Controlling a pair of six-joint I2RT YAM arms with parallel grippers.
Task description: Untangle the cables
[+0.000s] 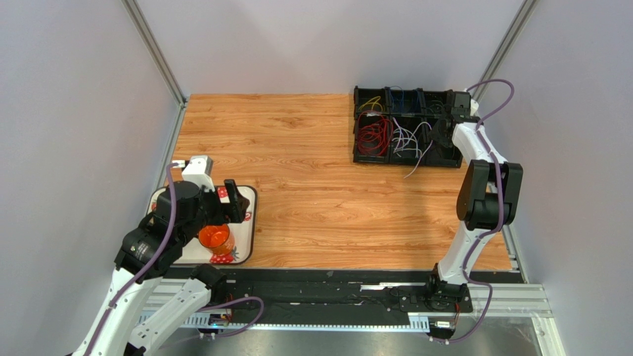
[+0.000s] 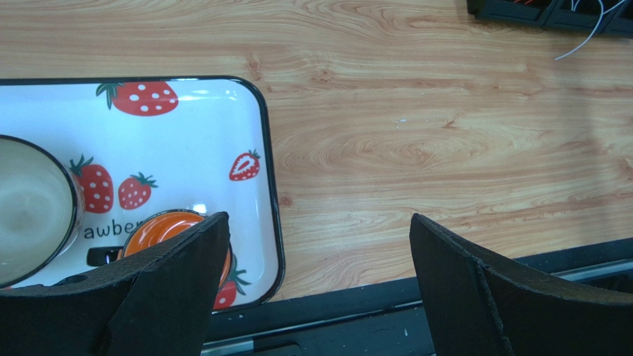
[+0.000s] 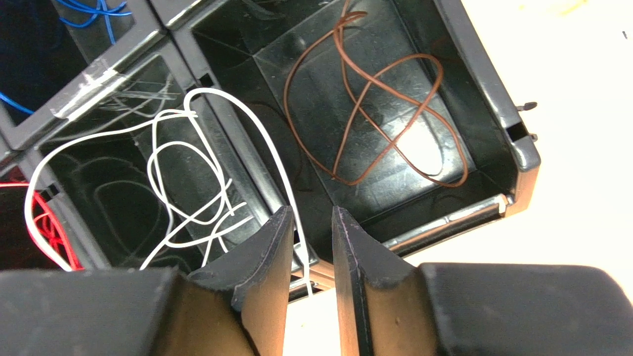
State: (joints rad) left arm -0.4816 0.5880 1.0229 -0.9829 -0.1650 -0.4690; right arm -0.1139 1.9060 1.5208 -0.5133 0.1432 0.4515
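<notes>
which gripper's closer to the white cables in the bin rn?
Right. The right gripper hangs at the bin's near edge, with the white cables right beside it. The left gripper is far off across the table, over the strawberry tray's edge.

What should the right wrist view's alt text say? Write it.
The right jaws, narrowly apart, hover over a black divided tray: a white cable trails toward their gap, a brown cable loops in the next compartment.

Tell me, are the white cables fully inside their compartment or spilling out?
Spilling out: most loops of the white cables lie inside, but one strand crosses the black tray's front wall onto the table.
</notes>
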